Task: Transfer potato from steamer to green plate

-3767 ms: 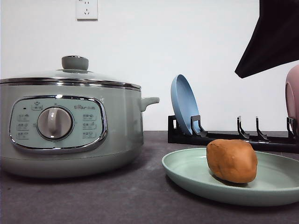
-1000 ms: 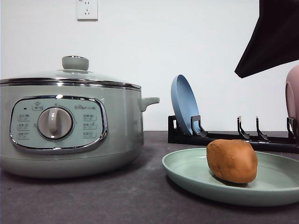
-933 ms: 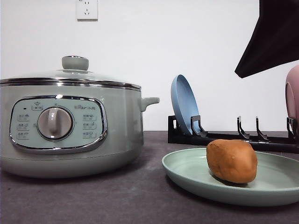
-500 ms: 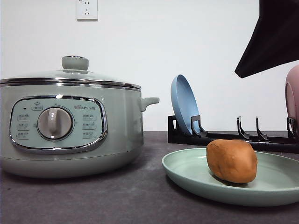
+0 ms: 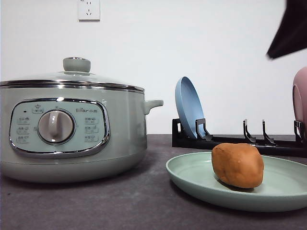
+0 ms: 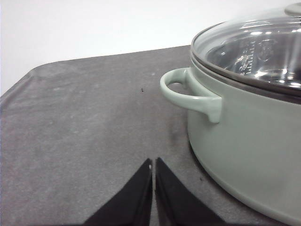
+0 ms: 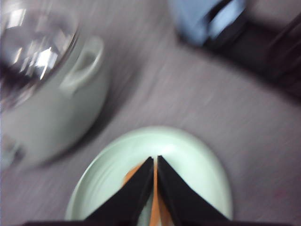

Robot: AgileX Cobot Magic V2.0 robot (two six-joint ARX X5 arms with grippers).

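White wall with a socket (image 5: pixel 89 9) backs a dark grey counter (image 5: pixel 120 206). On the left of the counter stands the steamer (image 5: pixel 72 129), its glass lid (image 5: pixel 72 76) on and its dial panel facing near. To its right, near the front edge, lies the green plate (image 5: pixel 192 179), and the potato (image 5: pixel 238 165) rests on it, near the plate's middle. Farther back a black rack (image 5: pixel 230 139) holds a blue plate (image 5: pixel 188 108) on edge; a pink plate (image 5: pixel 300 103) shows at the far right edge.

A dark part of the right arm (image 5: pixel 290 31) hangs high at the upper right of the front view, well above the plate. In the right wrist view, which is blurred, the right tool (image 7: pixel 154 162) points down over the green plate (image 7: pixel 197 160) with its two fingers pressed together and nothing between them; a strip of orange potato (image 7: pixel 154 197) shows beyond the tips.

The left tool (image 6: pixel 153 164) sits low over the counter (image 6: pixel 84 122), beside the steamer's side handle (image 6: pixel 190 94) but apart from it, its fingers closed tip to tip and holding nothing.
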